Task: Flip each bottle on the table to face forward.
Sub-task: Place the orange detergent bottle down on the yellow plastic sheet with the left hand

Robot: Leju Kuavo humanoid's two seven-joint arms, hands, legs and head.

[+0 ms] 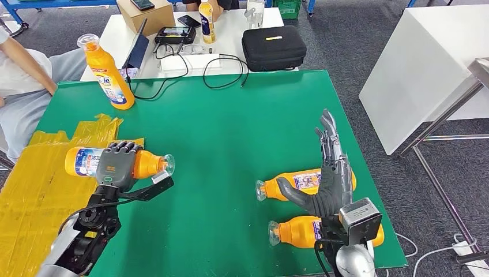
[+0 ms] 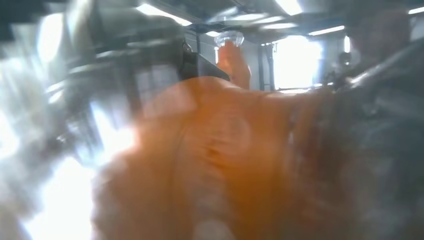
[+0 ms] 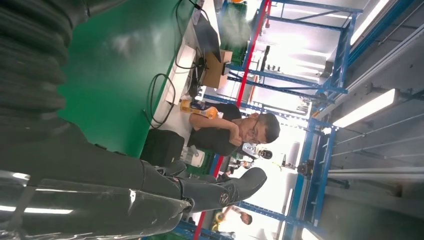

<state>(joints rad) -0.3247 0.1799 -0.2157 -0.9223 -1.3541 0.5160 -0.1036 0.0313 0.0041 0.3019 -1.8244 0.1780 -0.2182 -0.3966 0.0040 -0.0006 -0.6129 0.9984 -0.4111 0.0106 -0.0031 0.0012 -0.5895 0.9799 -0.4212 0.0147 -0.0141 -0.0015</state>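
My left hand (image 1: 117, 164) grips an orange bottle (image 1: 83, 161) around its middle and holds it sideways above the left part of the green table (image 1: 230, 127), clear cap pointing right. The left wrist view has this bottle (image 2: 210, 150) blurred and very close. My right hand (image 1: 331, 173) is open, fingers stretched away from me, over two orange bottles lying on their sides with caps to the left: one (image 1: 300, 180) partly behind the hand, one (image 1: 300, 231) nearer the front edge. Another orange bottle (image 1: 106, 72) stands upright at the back left corner. The right hand's fingers (image 3: 215, 192) hold nothing.
Crumpled yellow sheeting (image 1: 34, 184) covers the table's left front. Behind the green table a white table (image 1: 230, 34) carries a black case (image 1: 273, 47), cables, a laptop, a box and a small bottle (image 1: 207, 22). A person (image 1: 23, 75) sits at the left. A white block (image 1: 427, 63) stands right.
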